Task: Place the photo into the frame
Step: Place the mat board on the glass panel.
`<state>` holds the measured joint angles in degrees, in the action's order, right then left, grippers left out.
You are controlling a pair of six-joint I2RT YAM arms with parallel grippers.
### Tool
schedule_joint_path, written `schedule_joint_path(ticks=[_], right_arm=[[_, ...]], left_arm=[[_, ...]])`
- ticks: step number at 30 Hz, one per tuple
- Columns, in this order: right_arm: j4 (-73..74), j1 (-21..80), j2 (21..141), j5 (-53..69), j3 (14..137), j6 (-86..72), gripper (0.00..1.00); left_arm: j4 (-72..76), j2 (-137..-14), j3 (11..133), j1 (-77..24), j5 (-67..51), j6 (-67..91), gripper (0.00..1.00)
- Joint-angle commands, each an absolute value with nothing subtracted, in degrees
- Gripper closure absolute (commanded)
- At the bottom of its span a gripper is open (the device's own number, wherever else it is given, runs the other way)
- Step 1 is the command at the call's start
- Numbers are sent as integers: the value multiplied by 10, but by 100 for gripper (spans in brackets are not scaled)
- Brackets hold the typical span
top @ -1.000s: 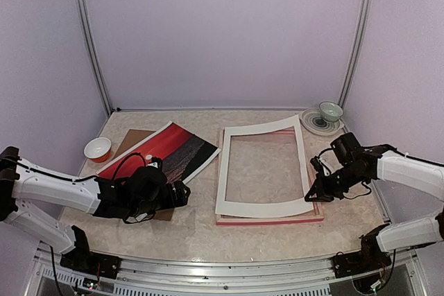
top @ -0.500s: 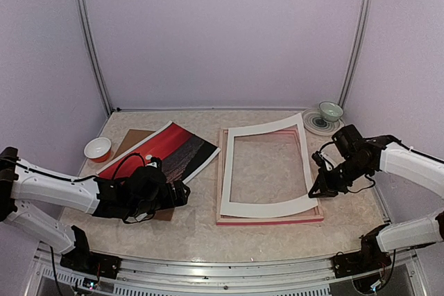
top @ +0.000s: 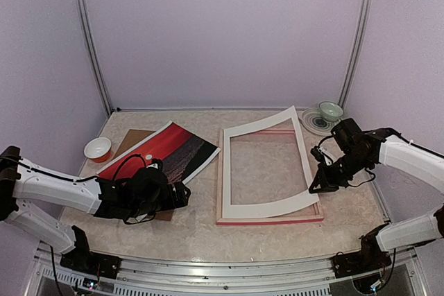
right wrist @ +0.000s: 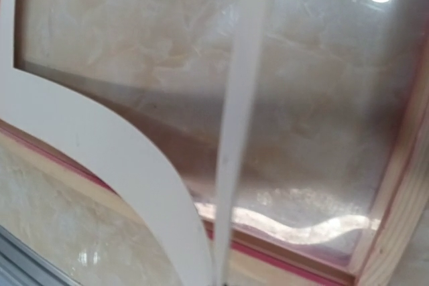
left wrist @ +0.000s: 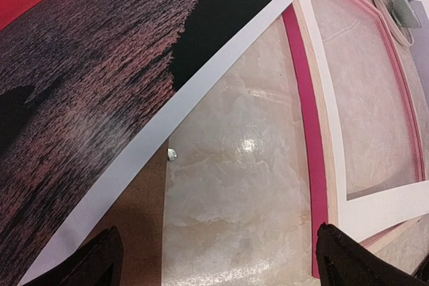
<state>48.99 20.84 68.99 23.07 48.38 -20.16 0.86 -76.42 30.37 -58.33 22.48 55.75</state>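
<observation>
Holding mat (top: 267, 208) up off frame (top: 270, 220) in pinched right fingers (top: 318, 185), left fingers (top: 183, 194) wide open, empty. Should next move mat away, then grab photo (top: 163, 147).

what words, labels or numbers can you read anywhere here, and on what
None: no text can be read in any view. The photo, pink frame, white mat, orange bowl and green bowl carry no visible writing.
</observation>
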Motion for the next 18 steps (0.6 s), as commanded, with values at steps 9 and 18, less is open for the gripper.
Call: schedule_joint_path(ticks=[9,18], right_arm=[[516,203,683,231,516,-190,100],[478,203,701,256,493,-209,99]], left_arm=[[22,-776,307,-588,226,561,1],[28,-788,311,-588,220,560,1]])
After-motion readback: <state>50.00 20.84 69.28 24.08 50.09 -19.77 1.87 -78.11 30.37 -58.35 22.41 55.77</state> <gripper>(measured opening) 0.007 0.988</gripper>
